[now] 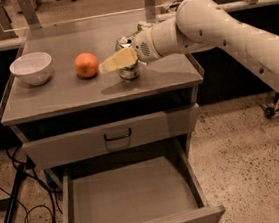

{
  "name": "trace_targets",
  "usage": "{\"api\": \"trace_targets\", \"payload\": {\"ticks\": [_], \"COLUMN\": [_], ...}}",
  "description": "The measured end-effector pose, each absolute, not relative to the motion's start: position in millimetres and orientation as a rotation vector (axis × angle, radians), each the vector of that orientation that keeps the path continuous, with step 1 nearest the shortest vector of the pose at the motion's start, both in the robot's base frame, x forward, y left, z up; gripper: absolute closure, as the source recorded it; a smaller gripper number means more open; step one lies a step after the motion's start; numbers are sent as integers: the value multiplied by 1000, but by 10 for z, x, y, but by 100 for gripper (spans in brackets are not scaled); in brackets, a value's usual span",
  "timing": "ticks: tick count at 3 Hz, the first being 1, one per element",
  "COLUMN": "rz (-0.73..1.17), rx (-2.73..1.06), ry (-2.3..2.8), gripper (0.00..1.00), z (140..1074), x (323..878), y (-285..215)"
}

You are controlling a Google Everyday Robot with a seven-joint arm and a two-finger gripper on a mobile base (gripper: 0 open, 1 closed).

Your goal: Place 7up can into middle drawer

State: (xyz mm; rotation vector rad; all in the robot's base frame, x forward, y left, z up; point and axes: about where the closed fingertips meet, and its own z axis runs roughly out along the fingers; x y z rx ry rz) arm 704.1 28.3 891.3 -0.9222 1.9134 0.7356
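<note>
The 7up can (129, 72) stands upright on the grey cabinet top (67, 94), right of centre. My gripper (115, 61) reaches in from the right on the white arm (205, 23). It sits at the can's front left side, covers the can's middle, and points toward the orange. The middle drawer (129, 200) is pulled out at the bottom, with a bare grey floor and nothing in it.
An orange (86, 65) lies just left of the gripper and a white bowl (31, 68) stands at the far left. A green snack bag (141, 27) peeks out behind the arm. The upper drawer front with a black handle (117, 135) is shut. Cables (19, 207) lie on the floor at left.
</note>
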Motion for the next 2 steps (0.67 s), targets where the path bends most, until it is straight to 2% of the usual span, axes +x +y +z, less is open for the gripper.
{"api": "trace_targets", "payload": {"ticks": [2], "rz": [736], "rx": [-922], "ry": [1913], "gripper": [50], "z": [8913], "x": [7042], "y": [284]}}
